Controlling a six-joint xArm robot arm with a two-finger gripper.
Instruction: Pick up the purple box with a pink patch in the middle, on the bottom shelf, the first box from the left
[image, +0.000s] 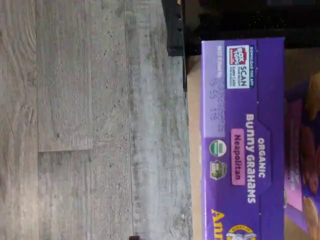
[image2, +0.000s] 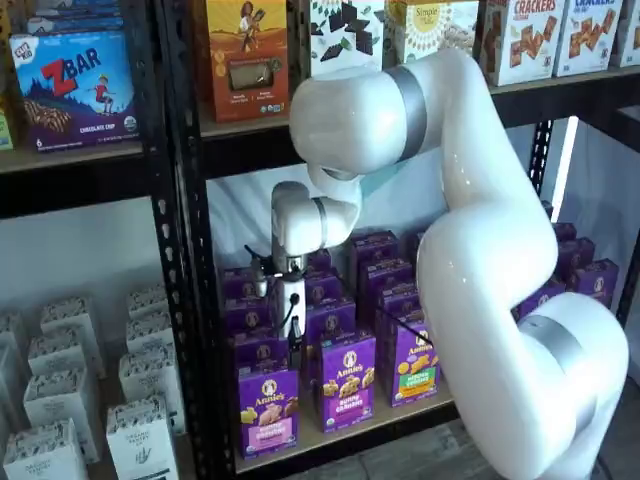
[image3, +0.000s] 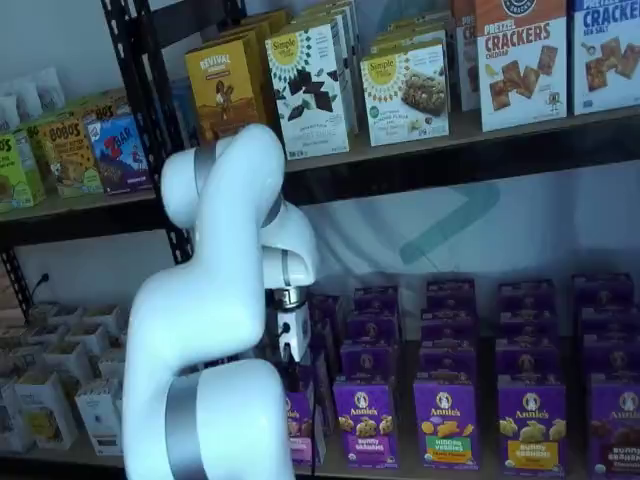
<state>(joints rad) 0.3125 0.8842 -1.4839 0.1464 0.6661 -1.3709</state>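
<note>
Released and spread wide, our gripper hangs just above the purple Annie's Bunny Grahams box, which stands upright at the front of the bottom shelf, at six o'clock from our fingers. We judge it light, stiff cardboard, slightly slick; best pinched across its narrow top.

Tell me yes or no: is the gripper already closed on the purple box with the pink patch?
No: in a shelf view the gripper hangs above the purple box, which stands untouched at the front of the bottom shelf.
</note>
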